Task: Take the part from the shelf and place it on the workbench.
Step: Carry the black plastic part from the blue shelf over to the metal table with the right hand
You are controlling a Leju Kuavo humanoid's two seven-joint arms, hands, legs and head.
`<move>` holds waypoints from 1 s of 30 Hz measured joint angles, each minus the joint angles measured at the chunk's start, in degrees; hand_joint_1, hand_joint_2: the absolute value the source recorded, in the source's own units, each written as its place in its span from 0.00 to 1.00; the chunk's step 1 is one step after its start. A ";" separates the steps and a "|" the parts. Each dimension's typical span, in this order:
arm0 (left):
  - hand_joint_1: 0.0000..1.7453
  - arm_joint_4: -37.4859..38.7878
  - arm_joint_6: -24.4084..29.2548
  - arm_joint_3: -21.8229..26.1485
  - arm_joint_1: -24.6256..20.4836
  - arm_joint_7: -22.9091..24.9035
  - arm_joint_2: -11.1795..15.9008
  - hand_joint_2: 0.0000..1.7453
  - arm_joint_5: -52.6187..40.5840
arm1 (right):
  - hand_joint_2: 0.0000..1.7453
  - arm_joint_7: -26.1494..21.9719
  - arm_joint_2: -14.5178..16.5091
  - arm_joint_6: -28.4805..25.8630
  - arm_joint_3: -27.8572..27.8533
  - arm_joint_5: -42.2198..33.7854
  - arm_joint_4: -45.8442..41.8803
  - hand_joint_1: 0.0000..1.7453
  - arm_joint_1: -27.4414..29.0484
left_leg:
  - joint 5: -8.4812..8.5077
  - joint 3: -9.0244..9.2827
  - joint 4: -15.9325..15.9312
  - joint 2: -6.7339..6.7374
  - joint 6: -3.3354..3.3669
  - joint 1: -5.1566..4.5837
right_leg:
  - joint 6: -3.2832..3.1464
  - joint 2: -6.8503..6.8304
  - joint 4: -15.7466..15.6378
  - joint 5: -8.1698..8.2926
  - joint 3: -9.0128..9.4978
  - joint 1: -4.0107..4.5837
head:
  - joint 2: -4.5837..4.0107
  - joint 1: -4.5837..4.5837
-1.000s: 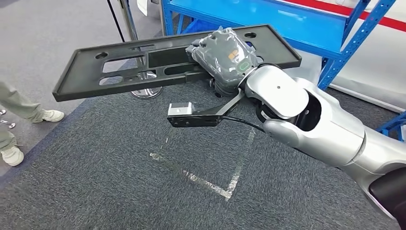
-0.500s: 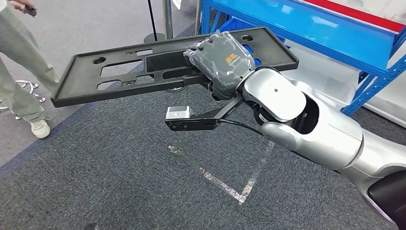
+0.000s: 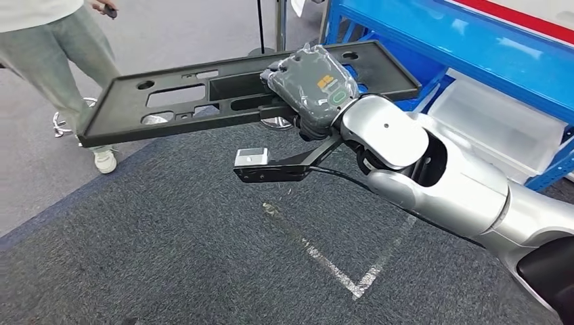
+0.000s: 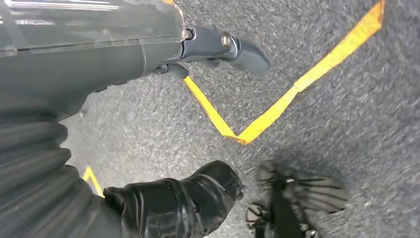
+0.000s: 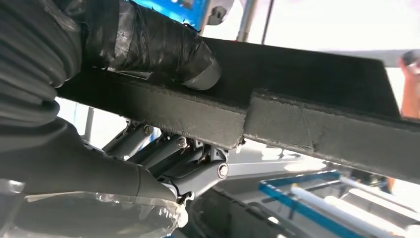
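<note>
The robot is in the carrying step: one black part (image 3: 244, 91), a long flat panel with cut-outs, is off the shelf and in the air above the grey carpet (image 3: 169, 257). The right hand (image 3: 313, 84) grips it along its near edge. In the right wrist view the thick thumb (image 5: 163, 49) lies across one face of the panel and the darker fingers (image 5: 168, 158) fold in against the other face, so the panel is clamped between them. Most of the panel's length runs out beyond the fingers to one side, with a shorter stretch past them on the other, so I judge the load to be lopsided in the grip.

The left hand (image 4: 173, 49) hangs over the carpet, near a bend of yellow floor tape (image 4: 277, 106). Its fingers are open; nothing shows in it.

No workbench is to be seen from here, so the next move, as I judge it, calls for bringing the panel round to the bench, keeping it level, then lowering it flat before the fingers let go.

By count: one part, one blue shelf rack (image 3: 474, 47) just beyond the fingers, one clear bin (image 3: 497, 125) under it, and one person (image 3: 61, 47) standing past the panel's far end.
</note>
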 joint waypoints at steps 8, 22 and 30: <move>0.00 0.00 -0.04 0.02 -0.13 -0.02 0.22 1.00 -0.19 | 1.00 -0.02 0.15 0.11 0.30 0.00 0.29 1.00 0.13 | 4.08 6.48 -10.29 3.36 0.77 -0.45 | 2.59 -4.30 4.55 -2.53 -2.06 -0.04 | 0.01 0.06; 0.00 0.02 -0.10 0.02 -0.10 0.54 0.27 1.00 0.69 | 1.00 -0.73 0.39 0.65 0.77 -0.11 1.29 1.00 0.80 | 5.97 5.58 -11.35 -5.16 3.00 -0.51 | 1.46 5.02 6.58 -2.72 -2.68 -0.27 | 0.00 0.41; 0.00 0.05 -0.22 0.02 0.16 0.57 0.24 1.00 0.67 | 1.00 -0.95 0.81 0.64 0.77 -0.13 1.61 1.00 0.48 | 2.11 1.12 -4.22 -0.73 0.75 -0.50 | 0.62 1.77 1.66 -0.64 -0.99 -0.19 | 0.01 0.09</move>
